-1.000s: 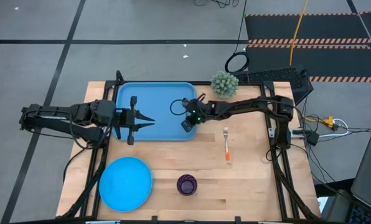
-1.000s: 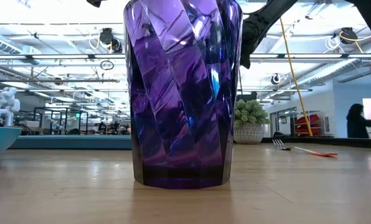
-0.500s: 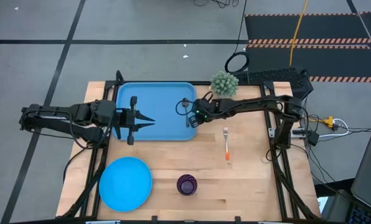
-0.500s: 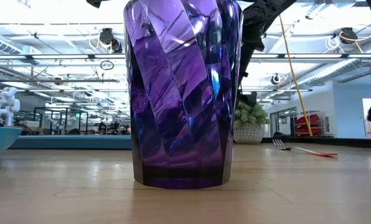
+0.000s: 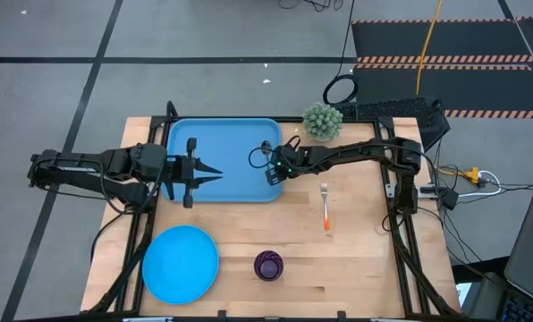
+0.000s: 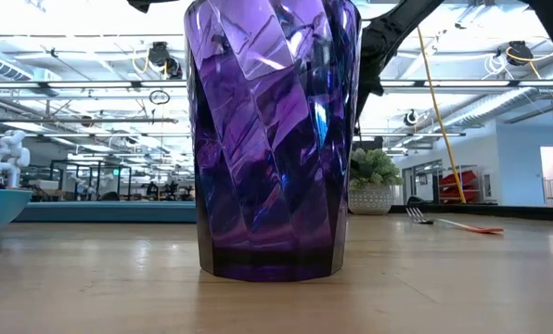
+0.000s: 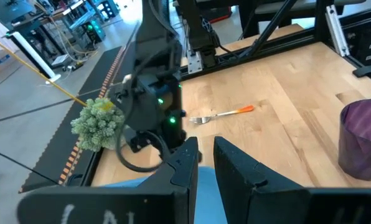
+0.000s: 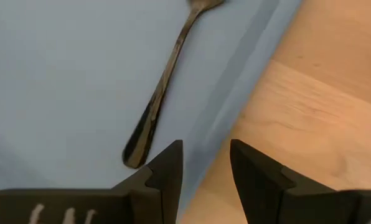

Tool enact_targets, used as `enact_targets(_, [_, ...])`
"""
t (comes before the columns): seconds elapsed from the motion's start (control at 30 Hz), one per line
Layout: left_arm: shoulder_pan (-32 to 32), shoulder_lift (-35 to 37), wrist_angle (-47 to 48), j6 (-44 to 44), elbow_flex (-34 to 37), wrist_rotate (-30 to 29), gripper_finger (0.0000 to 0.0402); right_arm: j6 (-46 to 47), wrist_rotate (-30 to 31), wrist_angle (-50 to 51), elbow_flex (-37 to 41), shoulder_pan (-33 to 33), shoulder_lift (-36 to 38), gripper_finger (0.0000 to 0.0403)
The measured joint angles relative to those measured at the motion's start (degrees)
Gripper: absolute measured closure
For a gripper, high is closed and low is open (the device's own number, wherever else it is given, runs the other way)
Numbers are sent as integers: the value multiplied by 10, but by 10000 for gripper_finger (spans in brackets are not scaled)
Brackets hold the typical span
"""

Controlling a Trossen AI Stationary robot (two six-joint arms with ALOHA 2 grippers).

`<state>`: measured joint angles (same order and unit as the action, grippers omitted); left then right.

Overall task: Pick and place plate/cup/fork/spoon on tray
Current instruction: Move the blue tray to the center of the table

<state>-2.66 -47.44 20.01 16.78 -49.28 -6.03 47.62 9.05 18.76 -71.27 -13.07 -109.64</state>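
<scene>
The dark metal spoon lies flat on the blue tray, close along its right rim, and nothing touches it. My right gripper hangs open over that rim, just behind the spoon's handle end. My left gripper hovers open over the tray's left part. The sky-blue plate and the purple cup stand near the table's front edge. The orange-handled fork lies on the wood to the right of the tray.
A small potted plant stands at the tray's far right corner. Bare wood lies to the right of the cup and the fork. In the low view the cup fills the middle and hides part of the tray.
My right gripper has rolled and tipped at the tray's right rim while staying about where it was. My left arm has kept still.
</scene>
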Motion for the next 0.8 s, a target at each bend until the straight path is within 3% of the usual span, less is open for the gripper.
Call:
enact_targets(0.13, [0,0,0,0,0,-4,346,-2,-1,-3,0,1,-8,275])
enact_targets(0.8, [0,0,0,-3,0,-4,346,24,18,193,-2,32,-6,275])
